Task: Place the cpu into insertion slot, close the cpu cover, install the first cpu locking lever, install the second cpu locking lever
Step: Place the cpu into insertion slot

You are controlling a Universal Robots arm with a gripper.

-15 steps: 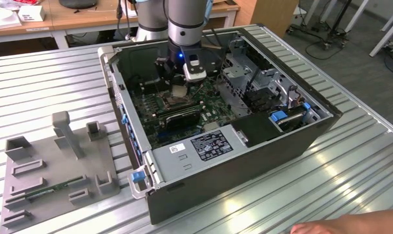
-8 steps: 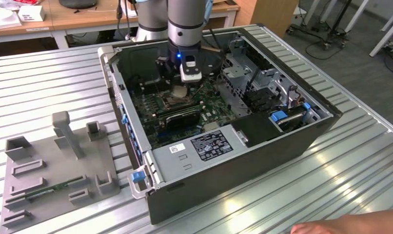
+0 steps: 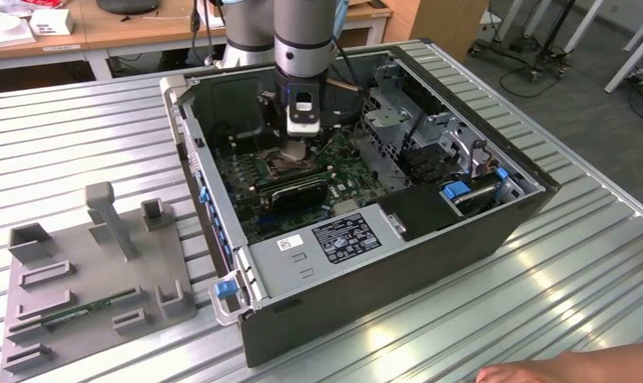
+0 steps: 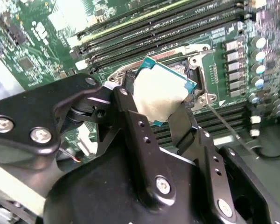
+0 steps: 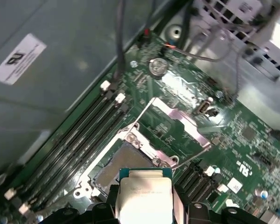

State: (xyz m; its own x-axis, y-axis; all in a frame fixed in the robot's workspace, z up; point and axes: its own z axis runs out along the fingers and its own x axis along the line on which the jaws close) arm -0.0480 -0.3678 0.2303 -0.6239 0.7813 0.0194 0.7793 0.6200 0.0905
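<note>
In the second wrist view the black fingers (image 4: pixel 130 116) of the hand (image 4: pixel 156 114) hide two sides of the cpu (image 4: pixel 158 95) they clamp; the cpu covers much of the insertion slot (image 4: pixel 176 69); in the first wrist view the picture's edge cuts off the cpu; the slot's contacts are too blurred to tell.

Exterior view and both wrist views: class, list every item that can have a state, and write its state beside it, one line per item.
computer case: open, side panel off
gripper: shut on the chip
chip: held over the socket, not seated
socket: uncovered, empty
cover: swung up, open
</note>
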